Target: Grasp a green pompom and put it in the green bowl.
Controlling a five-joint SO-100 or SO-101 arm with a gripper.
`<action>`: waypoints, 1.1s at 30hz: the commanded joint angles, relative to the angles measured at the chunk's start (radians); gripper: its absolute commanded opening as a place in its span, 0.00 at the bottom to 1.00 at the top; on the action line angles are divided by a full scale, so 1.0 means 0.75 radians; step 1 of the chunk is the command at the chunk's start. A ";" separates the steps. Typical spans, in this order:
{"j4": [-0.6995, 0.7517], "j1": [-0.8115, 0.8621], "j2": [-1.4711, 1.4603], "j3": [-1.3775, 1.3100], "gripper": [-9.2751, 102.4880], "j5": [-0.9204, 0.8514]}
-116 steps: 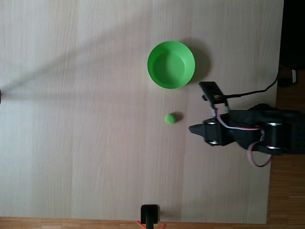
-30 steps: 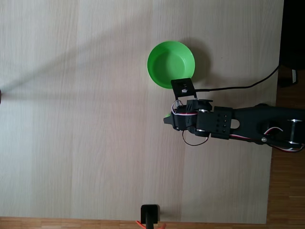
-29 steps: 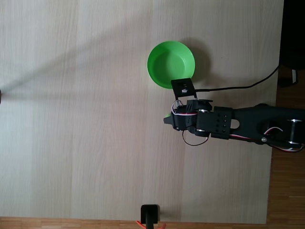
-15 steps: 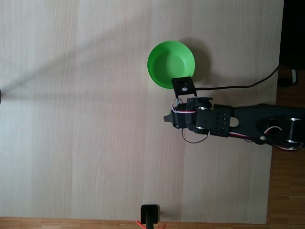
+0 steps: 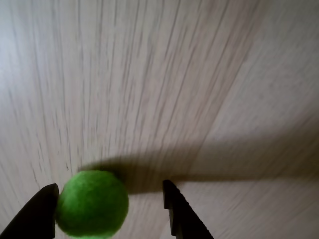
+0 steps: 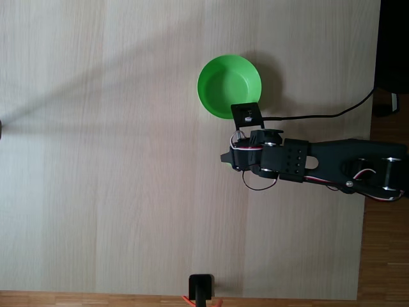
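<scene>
Green pompom (image 5: pixel 91 203) between gripper (image 5: pixel 109 206) fingers, green bowl (image 6: pixel 229 86) empty

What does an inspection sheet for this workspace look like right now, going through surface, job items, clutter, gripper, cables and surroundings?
Surface: pale wood-grain table, crossed by long soft shadows.
Job's things: green pompom sits between the fingers in the wrist view, against the left finger, with a gap to the right one; green bowl looks empty in the fixed view.
Clutter: small black object with orange bits at the table's bottom edge.
Gripper: gripper open, not closed on the pompom.
Cables: black cable runs from the arm to the right; a thin looped wire under the wrist.
Surroundings: wooden floor to the right and below.
</scene>
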 commanded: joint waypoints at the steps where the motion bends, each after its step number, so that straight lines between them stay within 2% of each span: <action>1: 0.000 -0.010 0.006 -0.051 0.31 -0.006; 22: -0.025 -0.012 0.004 -0.051 0.30 -0.008; 33: -0.055 -0.002 0.002 -0.049 0.18 -0.008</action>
